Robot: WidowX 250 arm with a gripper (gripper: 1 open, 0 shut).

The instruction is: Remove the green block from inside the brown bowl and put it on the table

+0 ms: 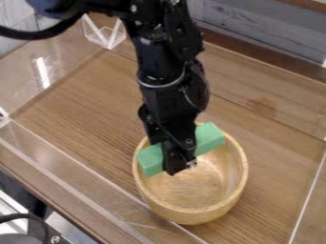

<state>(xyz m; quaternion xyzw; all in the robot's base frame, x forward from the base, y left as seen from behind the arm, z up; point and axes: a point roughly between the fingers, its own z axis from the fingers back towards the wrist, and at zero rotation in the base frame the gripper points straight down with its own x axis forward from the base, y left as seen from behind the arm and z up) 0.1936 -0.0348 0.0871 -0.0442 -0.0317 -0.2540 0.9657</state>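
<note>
The brown bowl (192, 202) sits on the table (102, 114) near its front edge, a round light wooden bowl with a thick rim. Inside its upper left part the green block (208, 142) lies tilted, one end near the rim. My black gripper (176, 158) points straight down into the bowl and is shut on the green block across its middle. The arm's body hides the block's centre; only both green ends show.
Clear acrylic walls (51, 57) run along the table's edges, one close in front of the bowl. Black cables (26, 229) lie off the table at the lower left. A grey-blue board wall (268, 21) stands behind.
</note>
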